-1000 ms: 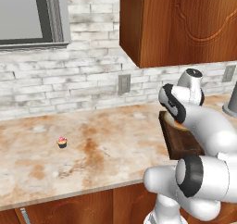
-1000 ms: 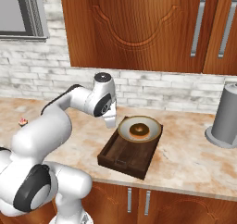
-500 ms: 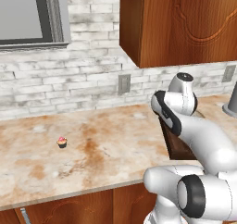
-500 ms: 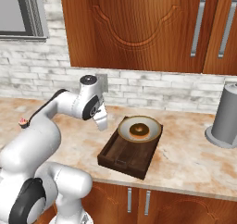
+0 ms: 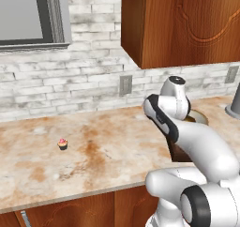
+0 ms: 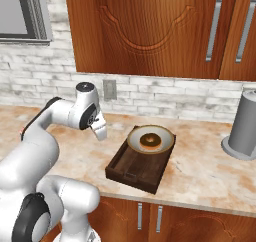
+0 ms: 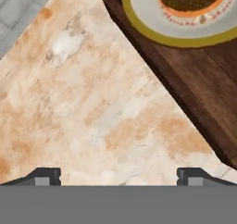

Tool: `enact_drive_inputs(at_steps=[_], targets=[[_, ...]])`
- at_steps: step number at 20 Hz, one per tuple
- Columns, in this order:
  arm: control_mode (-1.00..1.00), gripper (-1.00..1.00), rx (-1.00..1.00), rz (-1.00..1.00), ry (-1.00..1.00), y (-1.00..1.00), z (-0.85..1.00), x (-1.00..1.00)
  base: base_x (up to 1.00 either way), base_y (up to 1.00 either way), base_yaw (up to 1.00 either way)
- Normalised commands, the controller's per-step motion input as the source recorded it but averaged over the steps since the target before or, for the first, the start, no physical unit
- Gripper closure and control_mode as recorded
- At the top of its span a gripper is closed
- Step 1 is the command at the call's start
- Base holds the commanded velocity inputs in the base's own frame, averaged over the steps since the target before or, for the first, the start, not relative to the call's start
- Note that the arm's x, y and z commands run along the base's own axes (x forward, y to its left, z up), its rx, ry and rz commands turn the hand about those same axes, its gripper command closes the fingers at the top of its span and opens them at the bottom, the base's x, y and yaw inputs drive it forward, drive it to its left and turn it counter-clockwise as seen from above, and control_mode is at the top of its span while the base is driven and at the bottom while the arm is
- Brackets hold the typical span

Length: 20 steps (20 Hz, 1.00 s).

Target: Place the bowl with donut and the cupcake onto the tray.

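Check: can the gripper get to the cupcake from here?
Probably yes. The cupcake stands alone on bare counter, and the gripper is open, empty, beside the tray.

A home kitchen; a marbled tan bench [image 5: 117,151] runs under wooden wall cupboards [image 6: 150,31] with metal handles; a whitish brick backsplash [image 5: 70,92] carries a wall socket [image 5: 125,85]; a window [image 5: 28,15] sits upper left; base cupboards [image 6: 160,216] show below.
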Motion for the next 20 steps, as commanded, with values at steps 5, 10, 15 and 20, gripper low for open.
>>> enact_drive_inputs(at_steps=[5,10,15,20], targets=[[-1.00,-1.00,0.00,0.17,0.08,0.48,0.00,0.00,0.00,0.00,0.00],[-1.00,-1.00,-0.01,0.16,0.06,0.49,0.00,0.00,0.00,0.00,0.00],[-1.00,-1.00,-0.01,0.15,0.04,0.46,0.00,0.00,0.00,0.00,0.00],[-1.00,-1.00,0.00,0.13,0.03,0.37,0.00,0.00,0.00,0.00,0.00]])
